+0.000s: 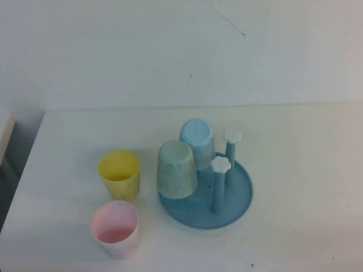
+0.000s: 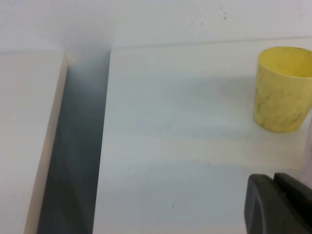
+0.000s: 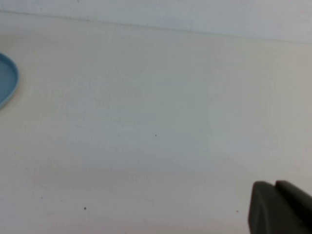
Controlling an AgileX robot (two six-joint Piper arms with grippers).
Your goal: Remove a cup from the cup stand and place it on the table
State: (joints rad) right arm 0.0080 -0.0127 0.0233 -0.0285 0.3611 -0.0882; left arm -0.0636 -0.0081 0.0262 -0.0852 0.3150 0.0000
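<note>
The mint-green speckled cup (image 1: 177, 169) sits upside down on a peg at the front left of the round blue cup stand (image 1: 235, 195). A light blue cup (image 1: 197, 141) sits upside down behind it. Two pegs with white flower knobs (image 1: 220, 165) stand free. Neither arm shows in the high view. My left gripper (image 2: 274, 183) is shut and empty, well above the white table (image 1: 300, 158) left of the cups. My right gripper (image 3: 275, 187) is shut and empty over bare table, to the right of the stand's rim (image 3: 7, 80).
A yellow cup (image 1: 119, 174) and a pink cup (image 1: 115, 229) stand upright on the table left of the stand. The yellow cup also shows in the left wrist view (image 2: 282, 87). A dark gap (image 2: 78, 146) separates the table's left edge from a neighbouring surface.
</note>
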